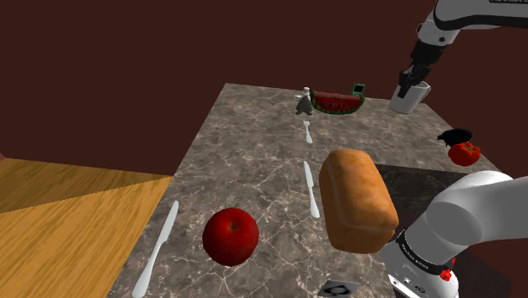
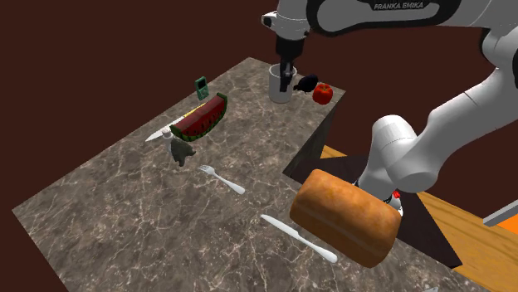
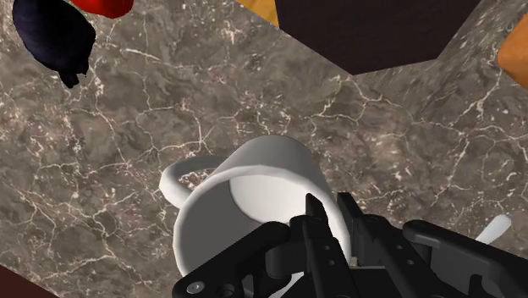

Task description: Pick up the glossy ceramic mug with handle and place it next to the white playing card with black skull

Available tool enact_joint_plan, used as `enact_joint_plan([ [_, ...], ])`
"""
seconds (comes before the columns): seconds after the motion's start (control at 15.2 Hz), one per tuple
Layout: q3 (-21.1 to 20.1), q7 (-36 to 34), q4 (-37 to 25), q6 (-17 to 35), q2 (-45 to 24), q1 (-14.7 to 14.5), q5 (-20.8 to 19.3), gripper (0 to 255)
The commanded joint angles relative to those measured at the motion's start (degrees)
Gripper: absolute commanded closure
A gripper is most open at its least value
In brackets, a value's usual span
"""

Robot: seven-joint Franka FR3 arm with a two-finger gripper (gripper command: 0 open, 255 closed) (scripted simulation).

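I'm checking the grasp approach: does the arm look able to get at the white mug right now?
Probably yes. The gripper sits right at the rim of the mug, and the black object and tomato beside it stand apart, leaving the way free.

One mug (image 1: 403, 103), one loaf (image 1: 360, 201), one apple (image 1: 230, 236).
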State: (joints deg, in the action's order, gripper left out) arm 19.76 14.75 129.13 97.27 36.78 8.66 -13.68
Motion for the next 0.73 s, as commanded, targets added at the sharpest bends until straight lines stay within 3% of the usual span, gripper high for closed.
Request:
enact_joint_plan([
  [0.0, -2.55, -2.60, 2.62, -1.02, 3.19, -0.08, 0.54, 255],
  [0.66, -15.52, -15.10, 10.72, -6.39, 14.97, -2.73, 7.54, 255],
])
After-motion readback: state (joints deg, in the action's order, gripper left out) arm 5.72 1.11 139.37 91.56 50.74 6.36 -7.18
